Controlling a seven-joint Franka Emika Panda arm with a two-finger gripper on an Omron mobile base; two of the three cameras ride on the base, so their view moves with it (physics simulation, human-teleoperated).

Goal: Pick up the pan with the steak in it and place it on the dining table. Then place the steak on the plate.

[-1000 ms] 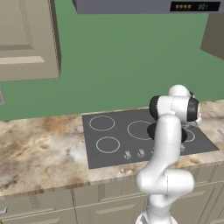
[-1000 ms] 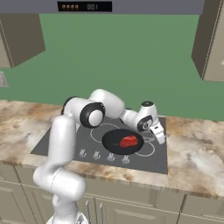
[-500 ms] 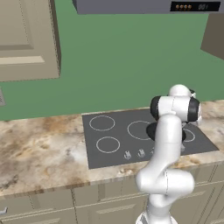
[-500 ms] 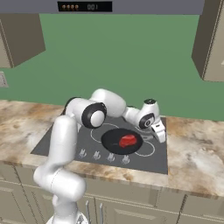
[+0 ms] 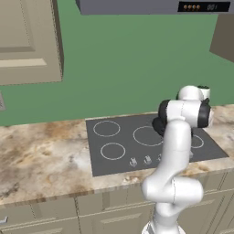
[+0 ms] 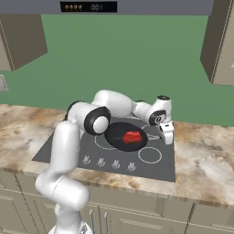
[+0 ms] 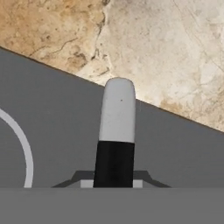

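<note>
The black pan [image 6: 118,132] is held above the dark cooktop [image 6: 157,168] with the red steak [image 6: 132,136] inside it. Its handle [image 6: 154,136] points right, toward my gripper [image 6: 167,135], which reaches down at the cooktop's right edge. In the hand view the handle [image 7: 116,127], black with a grey tip, runs straight up from between my gripper's [image 7: 114,181] jaws, which are shut on it. In the left base view my own arm covers most of the pan [image 5: 158,124]. The dining table and the plate are out of view.
Burner rings and a row of knobs [image 6: 107,162] mark the cooktop. Marbled stone counter [image 6: 203,171] runs along both sides. A range hood [image 6: 89,7] hangs above, with wall cabinets [image 6: 221,41] to either side.
The jaws have closed onto the pan's handle. The hand has risen, lifting the pan and steak with it.
</note>
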